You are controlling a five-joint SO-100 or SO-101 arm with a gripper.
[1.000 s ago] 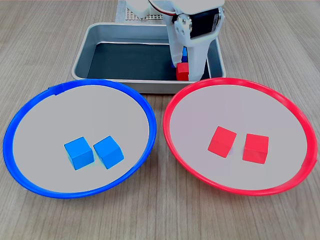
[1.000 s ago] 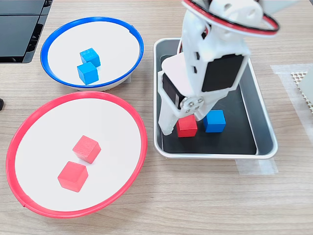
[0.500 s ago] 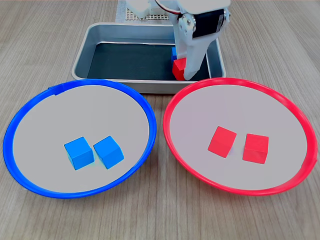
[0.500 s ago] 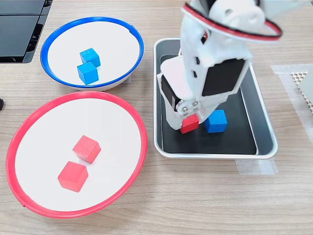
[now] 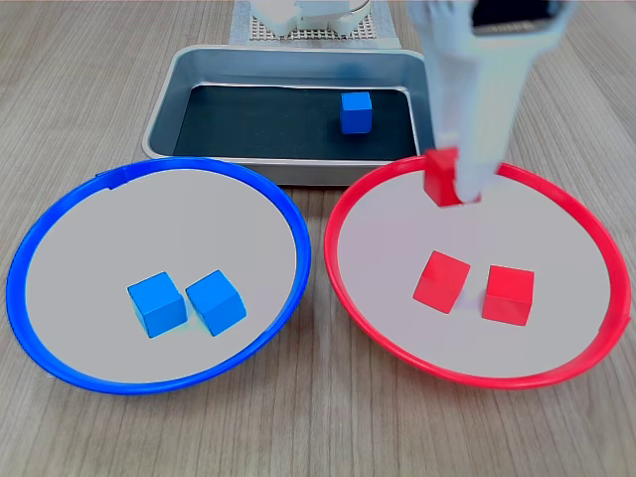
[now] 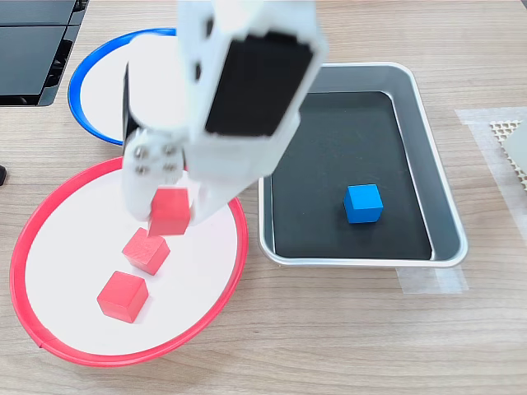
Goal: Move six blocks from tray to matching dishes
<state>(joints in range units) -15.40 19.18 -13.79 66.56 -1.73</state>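
Surface: pale wood-grain tabletop (image 5: 318, 437).

White gripper (image 6: 169, 216), frame centre-left in the second exterior view, was clenched on a small red matte cube (image 6: 170, 211), carried above the red-rimmed round dish (image 5: 596, 234), presumably for release there.

That dish held two red cubes (image 5: 441, 281).

Blue-rimmed round dish (image 5: 60, 224): two blue cubes (image 5: 157, 303).

Silver rectangular tray (image 5: 164, 94): one blue cube (image 5: 356, 111).
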